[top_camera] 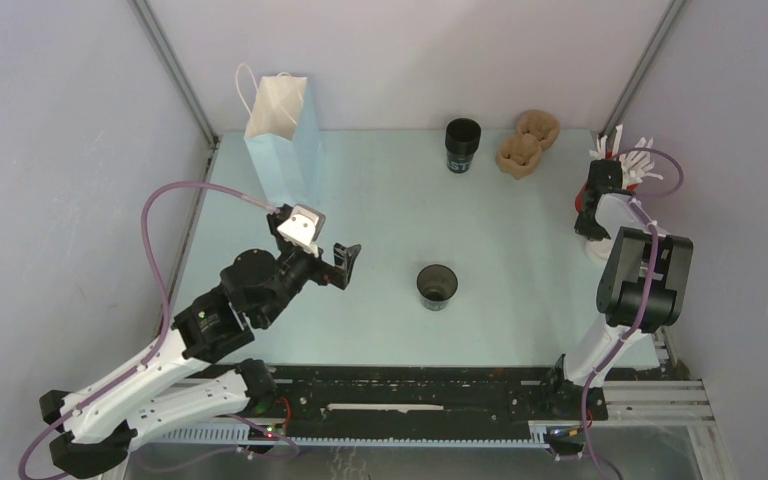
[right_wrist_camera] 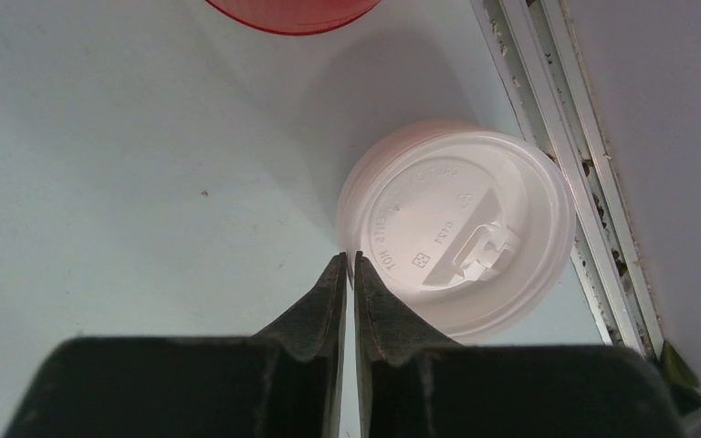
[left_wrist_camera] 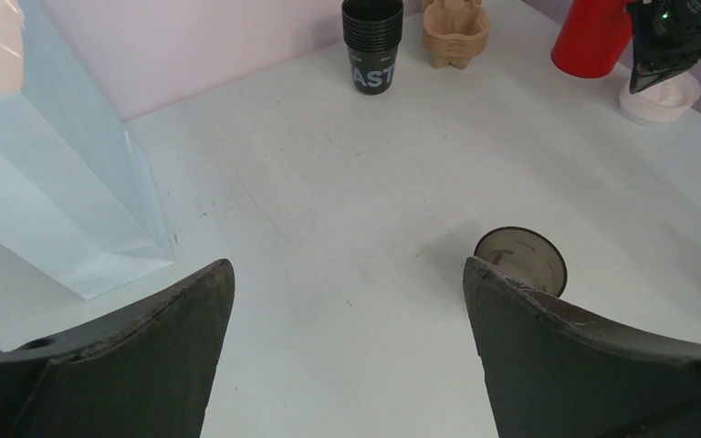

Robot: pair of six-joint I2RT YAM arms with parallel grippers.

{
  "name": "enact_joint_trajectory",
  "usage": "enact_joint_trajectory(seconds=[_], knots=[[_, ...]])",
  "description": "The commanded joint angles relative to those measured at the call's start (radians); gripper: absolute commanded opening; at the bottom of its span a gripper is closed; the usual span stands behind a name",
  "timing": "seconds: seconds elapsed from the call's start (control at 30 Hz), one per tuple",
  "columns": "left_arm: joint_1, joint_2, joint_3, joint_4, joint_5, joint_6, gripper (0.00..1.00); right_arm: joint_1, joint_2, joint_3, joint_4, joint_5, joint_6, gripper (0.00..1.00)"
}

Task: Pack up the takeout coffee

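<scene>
Pale blue table (right_wrist_camera: 100, 182), white lid (right_wrist_camera: 456, 237) at right gripper (right_wrist_camera: 348, 260) tips, seemingly pinched

Fingers of left hand (left_wrist_camera: 347, 274) spread wide above pale counter (left_wrist_camera: 329, 173). Near right: upright lidless black cup (left_wrist_camera: 522, 258). Left: pale blue paper bag (left_wrist_camera: 55, 182). Far: stacked black cups (left_wrist_camera: 371, 46), brown pulp carrier (left_wrist_camera: 456, 32), white plastic lid (left_wrist_camera: 668, 100) rightmost.

Bright even light, soft shadows, close fingers (right_wrist_camera: 301, 319) slightly blurred (right wrist view)
</scene>
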Motion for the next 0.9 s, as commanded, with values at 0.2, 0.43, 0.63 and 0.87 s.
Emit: enact_joint_trajectory(seconds=[0.2, 0.43, 0.63, 0.87], knots=[[0.008, -0.015, -0.022, 0.024, 0.002, 0.016, 1.0, 0.023, -0.013, 0.022, 0.024, 0.028, -0.006, 0.06], [0.008, -0.021, -0.022, 0.024, 0.005, 0.017, 1.0, 0.031, -0.021, 0.014, 0.027, 0.041, 0.001, 0.0], [0.008, -0.022, -0.022, 0.023, 0.005, 0.017, 1.0, 0.05, -0.073, -0.001, 0.023, 0.099, 0.003, 0.0], [0.006, -0.025, -0.022, 0.022, 0.007, 0.016, 1.0, 0.054, -0.109, -0.008, 0.02, 0.12, 0.008, 0.0]])
